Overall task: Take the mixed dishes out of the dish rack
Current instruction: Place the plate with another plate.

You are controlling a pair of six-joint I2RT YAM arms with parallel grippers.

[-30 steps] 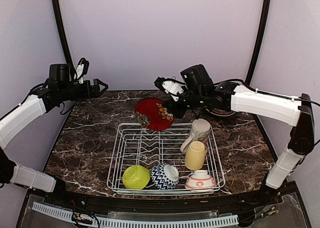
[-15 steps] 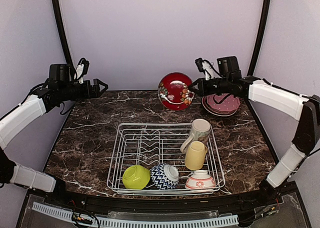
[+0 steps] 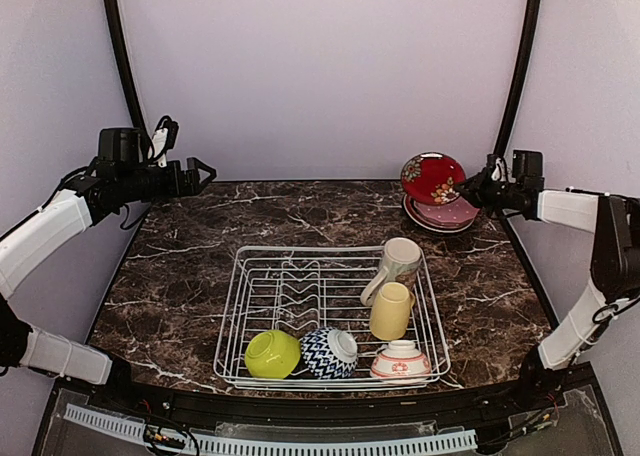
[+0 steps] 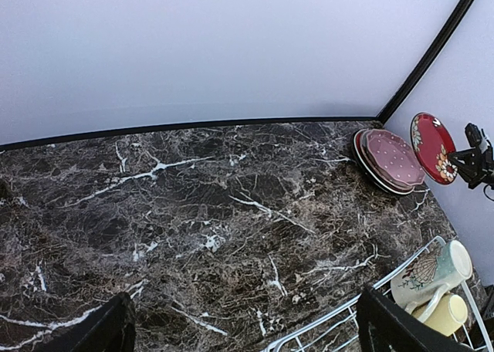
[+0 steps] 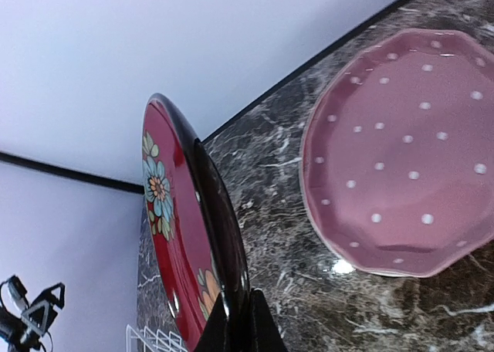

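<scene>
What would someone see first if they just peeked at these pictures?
Probably the red flowered plate, held up on its edge by the right arm's fingers at the table's back right corner, beside a pink dotted plate. Next, the white dish rack in the middle, holding a cream mug, a yellow mug and a bright lime bowl.

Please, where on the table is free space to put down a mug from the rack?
The marble table is bare left of the dish rack, and along the back wall between the left gripper and the plate stack. Crowded: the far right corner, where the right gripper holds the red plate, and the rack's near row and right side.
</scene>
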